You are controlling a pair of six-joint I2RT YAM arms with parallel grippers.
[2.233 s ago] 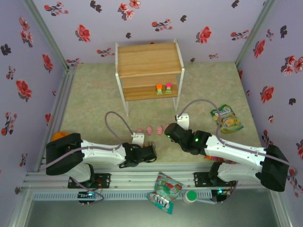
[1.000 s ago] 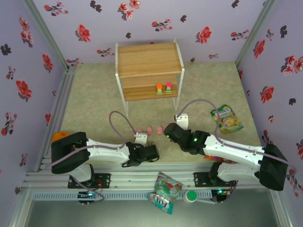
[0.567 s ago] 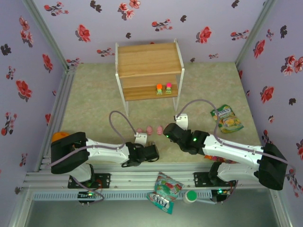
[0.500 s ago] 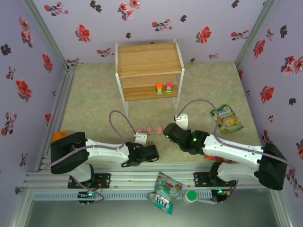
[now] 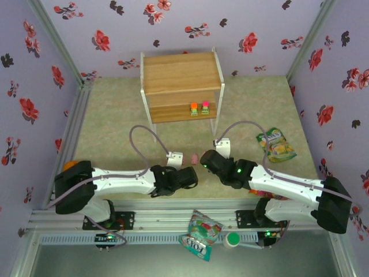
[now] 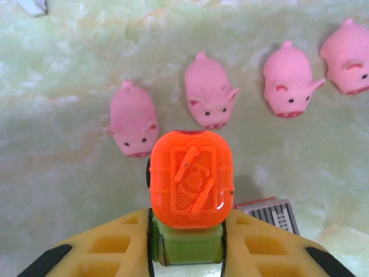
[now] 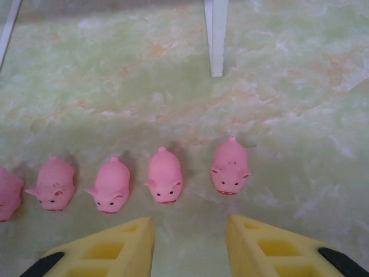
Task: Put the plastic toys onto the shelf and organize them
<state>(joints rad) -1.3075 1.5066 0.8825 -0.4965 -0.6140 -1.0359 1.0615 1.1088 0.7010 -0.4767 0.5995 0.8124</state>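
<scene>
My left gripper [image 6: 187, 245] is shut on a blocky toy with an orange top [image 6: 191, 178] and a green base [image 6: 187, 245], held just above the mat. Past it lies a row of several pink pigs; the nearest pig [image 6: 134, 118] is just beyond the toy. In the top view the left gripper [image 5: 185, 176] covers most of that row, leaving one pig [image 5: 194, 157] showing. My right gripper [image 7: 190, 231] stands open over bare mat, just short of the pig row, closest to two pigs [image 7: 164, 175] [image 7: 230, 167]. The shelf [image 5: 181, 72] stands behind, two blocky toys [image 5: 194, 108] [image 5: 205, 107] on its lower board.
A white shelf leg [image 7: 216, 37] stands just past the pigs. A snack bag [image 5: 277, 144] lies on the right of the mat, another snack bag [image 5: 199, 231] on the front rail. An orange round object [image 5: 69, 166] sits by the left arm's base.
My left gripper has closed on the orange-topped toy and moved right and forward, now covering two pigs in the top view. The right arm has hardly moved.
</scene>
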